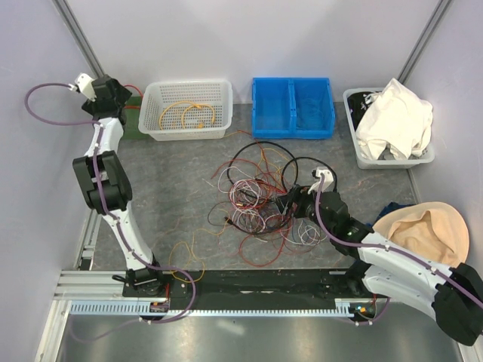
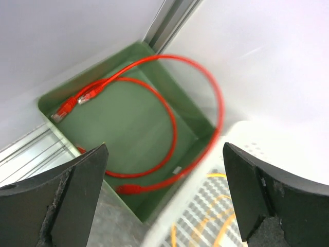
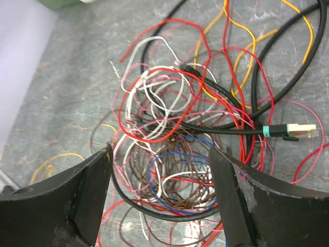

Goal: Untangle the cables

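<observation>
The cables (image 1: pixel 260 200) lie tangled, one plug (image 3: pixel 300 129) pointing rightward in right-wrist view.

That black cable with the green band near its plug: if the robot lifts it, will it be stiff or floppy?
Probably floppy: the black cable bends gently through the heap, so it should sag from the grip. It would likely drag neighbours along, since thin red wires cross it. Its plug looks light, so it may swing.

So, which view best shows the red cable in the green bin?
Left wrist: the red patch cable lies looped in the green bin, plugs visible. The top view shows only a red sliver by the left arm; right wrist shows none.
</observation>
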